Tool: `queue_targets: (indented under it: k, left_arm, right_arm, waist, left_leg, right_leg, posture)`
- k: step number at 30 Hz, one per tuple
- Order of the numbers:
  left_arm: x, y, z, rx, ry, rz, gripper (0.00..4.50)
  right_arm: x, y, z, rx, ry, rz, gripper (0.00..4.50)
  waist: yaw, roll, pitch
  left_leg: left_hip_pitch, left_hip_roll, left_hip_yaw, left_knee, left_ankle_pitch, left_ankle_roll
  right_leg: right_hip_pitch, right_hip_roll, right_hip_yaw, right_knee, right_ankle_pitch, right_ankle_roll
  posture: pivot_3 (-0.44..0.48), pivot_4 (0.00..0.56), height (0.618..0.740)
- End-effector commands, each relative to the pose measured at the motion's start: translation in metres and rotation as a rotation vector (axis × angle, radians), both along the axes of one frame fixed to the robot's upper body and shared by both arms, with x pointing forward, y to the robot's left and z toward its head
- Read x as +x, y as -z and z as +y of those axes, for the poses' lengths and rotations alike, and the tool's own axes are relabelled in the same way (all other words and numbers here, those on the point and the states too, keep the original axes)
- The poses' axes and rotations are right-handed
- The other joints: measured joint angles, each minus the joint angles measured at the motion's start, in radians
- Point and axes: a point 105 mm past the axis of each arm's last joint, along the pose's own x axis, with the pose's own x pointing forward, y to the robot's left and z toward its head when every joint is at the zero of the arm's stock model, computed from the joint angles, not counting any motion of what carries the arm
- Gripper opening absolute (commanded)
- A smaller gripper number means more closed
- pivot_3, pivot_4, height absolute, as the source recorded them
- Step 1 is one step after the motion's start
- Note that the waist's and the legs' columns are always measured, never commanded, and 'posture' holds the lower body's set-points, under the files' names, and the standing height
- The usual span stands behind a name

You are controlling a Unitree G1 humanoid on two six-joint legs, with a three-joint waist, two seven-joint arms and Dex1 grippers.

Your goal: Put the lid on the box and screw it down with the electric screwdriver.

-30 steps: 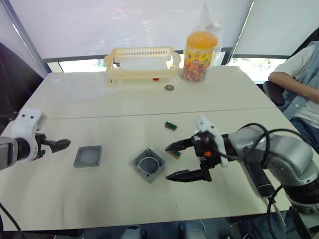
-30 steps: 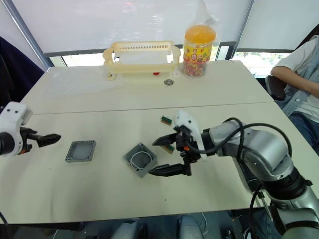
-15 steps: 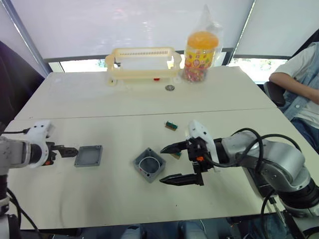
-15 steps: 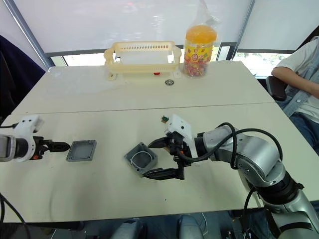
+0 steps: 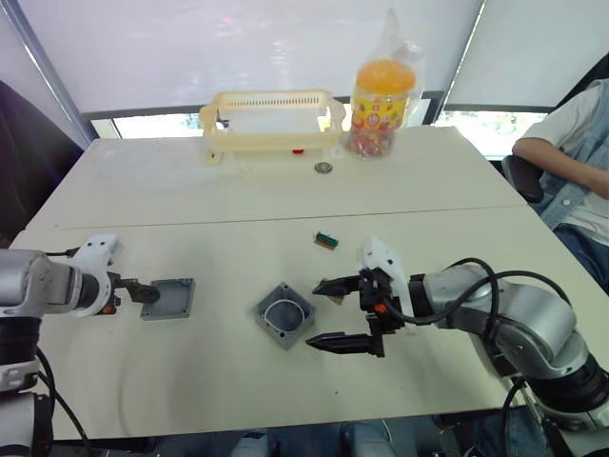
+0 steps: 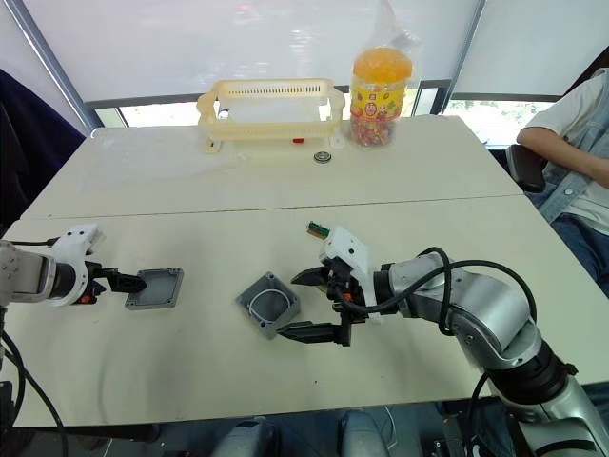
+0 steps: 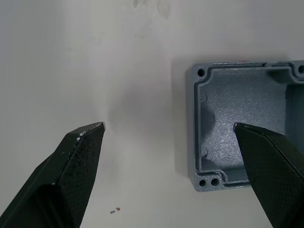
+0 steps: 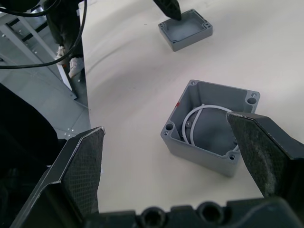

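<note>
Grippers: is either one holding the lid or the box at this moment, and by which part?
Nothing is held. The left gripper is open, straddling an edge of the lid without closing on it. The right gripper is open beside the box.

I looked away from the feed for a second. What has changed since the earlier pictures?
The left pincer moved in to the lid; one finger now sits over its edge, open, nothing gripped yet. The right pincer slid closer to the box, open beside it. Lid, box, basket and jar stayed put.
</note>
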Motion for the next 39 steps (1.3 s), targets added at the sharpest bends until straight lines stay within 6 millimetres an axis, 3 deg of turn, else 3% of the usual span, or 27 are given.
queue_targets:
  k: [1, 12, 15, 22, 23, 29, 33, 36, 39]
  left_arm:
    - [0.006, -0.004, 0.005, 0.021, -0.010, -0.027, 4.46]
    - [0.015, 0.012, 0.004, 0.017, -0.004, -0.001, 4.46]
    - [0.017, 0.017, 0.000, 0.010, 0.003, 0.005, 3.63]
    - [0.013, 0.026, -0.005, -0.005, 0.007, 0.028, 0.32]
    - [0.012, 0.027, -0.005, -0.005, 0.009, 0.029, 0.07]
    - [0.007, 0.016, 0.003, -0.021, -0.027, -0.019, 0.07]
    - [0.016, -0.023, 0.007, -0.050, -0.023, -0.196, 0.07]
    - [0.033, -0.078, -0.003, -0.039, 0.041, -0.491, 0.07]
    - [0.046, -0.139, -0.031, -0.036, 0.133, -0.827, 0.07]
  right_arm:
    - [-0.001, -0.010, 0.001, 0.027, 0.002, -0.059, 4.50]
    - [0.000, -0.010, 0.001, 0.031, 0.027, -0.066, 4.50]
    - [0.001, -0.010, 0.001, 0.033, 0.032, -0.068, 4.50]
    - [0.002, -0.011, -0.001, 0.032, 0.050, -0.069, 4.50]
    - [0.002, -0.011, -0.001, 0.032, 0.051, -0.068, 4.50]
    - [0.004, -0.011, -0.002, 0.043, 0.062, -0.060, 4.50]
    - [0.010, -0.018, -0.003, 0.103, 0.083, -0.043, 4.50]
    - [0.026, -0.038, -0.002, 0.242, 0.142, -0.024, 4.50]
    - [0.053, -0.061, 0.000, 0.358, 0.250, -0.045, 4.50]
  waist:
    - [0.000, 0.000, 0.000]
    - [0.002, 0.001, 0.000]
    - [0.002, 0.002, -0.001]
    - [0.003, 0.004, -0.003]
    - [0.001, 0.004, -0.003]
    - [-0.003, 0.004, -0.004]
    - [-0.003, 0.002, -0.002]
    - [0.000, -0.002, -0.001]
    - [0.007, -0.003, -0.001]
  left_leg:
    - [0.000, 0.000, 0.000, 0.000, 0.000, 0.000]
    - [0.000, 0.000, 0.000, 0.000, 0.001, -0.001]
    - [0.001, 0.000, 0.000, 0.000, 0.001, -0.001]
    - [0.002, -0.001, 0.000, 0.000, 0.001, -0.002]
    - [0.003, -0.001, 0.000, 0.000, 0.001, -0.002]
    - [0.004, 0.000, 0.000, -0.001, 0.001, -0.002]
    - [0.003, 0.000, 0.000, -0.001, 0.001, -0.002]
    - [0.002, 0.000, -0.001, 0.000, 0.001, -0.002]
    - [0.000, 0.000, -0.002, 0.000, 0.003, -0.004]
  right_leg:
    - [0.000, 0.000, 0.000, 0.000, 0.000, 0.000]
    - [0.000, 0.000, 0.000, 0.001, 0.000, 0.000]
    - [0.000, 0.000, 0.000, 0.002, 0.000, 0.000]
    - [0.002, -0.001, 0.000, 0.002, 0.000, 0.000]
    - [0.003, -0.001, 0.000, 0.002, 0.000, 0.000]
    - [0.003, 0.000, 0.000, 0.002, 0.000, 0.000]
    - [0.002, 0.000, 0.000, 0.002, 0.000, 0.000]
    - [0.001, 0.000, 0.000, 0.002, 0.000, 0.000]
    - [0.000, -0.001, -0.001, 0.001, 0.001, -0.001]
  posture:
    - [0.000, 0.150, 0.740]
    - [0.000, 0.150, 0.740]
    - [0.000, 0.150, 0.740]
    - [0.000, 0.150, 0.740]
    - [0.000, 0.150, 0.740]
    - [0.000, 0.150, 0.740]
    - [0.000, 0.150, 0.740]
    - [0.000, 0.150, 0.740]
    - [0.000, 0.150, 0.740]
